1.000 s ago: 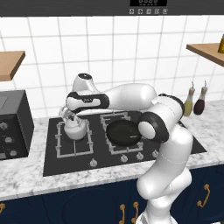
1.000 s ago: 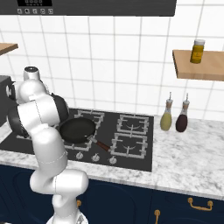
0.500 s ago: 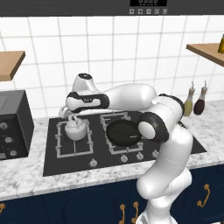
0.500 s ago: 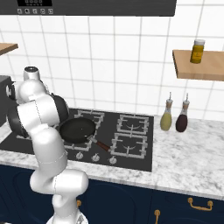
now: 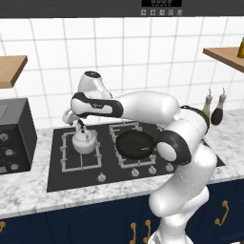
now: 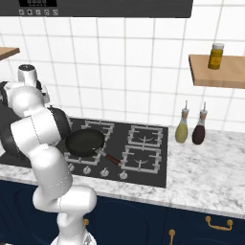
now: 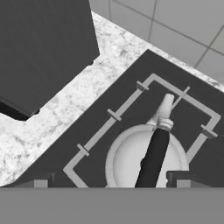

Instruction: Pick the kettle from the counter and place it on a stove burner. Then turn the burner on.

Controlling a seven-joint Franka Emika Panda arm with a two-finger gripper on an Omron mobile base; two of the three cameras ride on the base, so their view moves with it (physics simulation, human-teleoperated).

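The silvery-grey kettle [image 5: 84, 143] stands upright on the left stove burner, inside its wide square grate [image 5: 64, 159]; the kettle hides the burner cap. My gripper [image 5: 81, 125] hangs just above the kettle, open, one finger on either side of the dark top handle and holding nothing. In the hand view the kettle [image 7: 129, 159] lies directly below my gripper [image 7: 109, 181], with its handle [image 7: 153, 157] running between the spread fingertips [image 7: 41, 182] and its spout [image 7: 165, 107] pointing away over the grate [image 7: 114, 115]. The marbled counter [image 5: 28, 190] borders the cooktop.
A black frying pan [image 5: 136, 144] [image 6: 85, 142] sits on the neighbouring burner, handle toward the front. A dark appliance [image 5: 14, 136] [image 7: 43, 48] stands left of the cooktop. Knobs [image 5: 101, 177] line the front edge. Two bottles [image 6: 182, 129] stand at the right, below a shelf with a jar [image 6: 216, 56].
The gripper was shut on the kettle's handle a second ago; its jaws have since spread and let go. The kettle stays on the burner.
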